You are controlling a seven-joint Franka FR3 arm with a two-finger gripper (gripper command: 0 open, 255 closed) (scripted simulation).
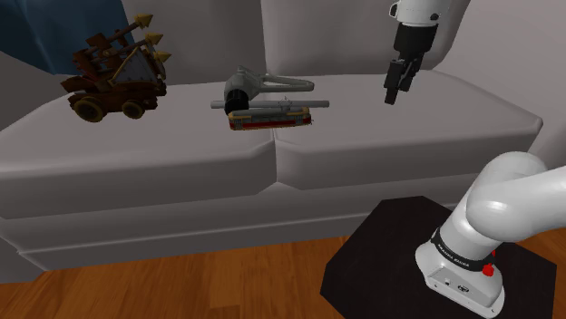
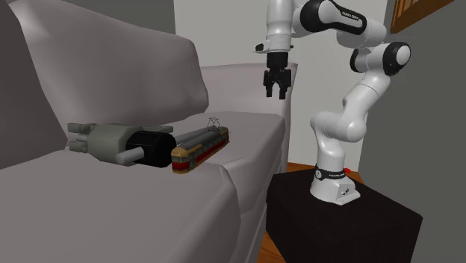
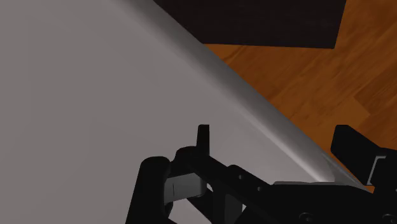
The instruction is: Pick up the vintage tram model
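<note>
Shoulder view: tool (image 1: 392,96), jaws apart, hangs well away from tram model (image 1: 270,117).

Grey sofa (image 1: 381,145), spiky brown toy truck (image 1: 116,77) at 9 o'clock from a grey hair dryer (image 1: 247,86), wood floor (image 1: 181,281) at 6.

Grey dryer-shaped thing (image 1: 243,86) partly behind the tram model (image 1: 270,118); arm (image 1: 426,14) cut off at shoulder view's top.

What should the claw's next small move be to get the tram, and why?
Probably shift the claw toward the shoulder view's left until it is over the tram model. It hangs open above the sofa cushion, well to one side of the tram model.
</note>
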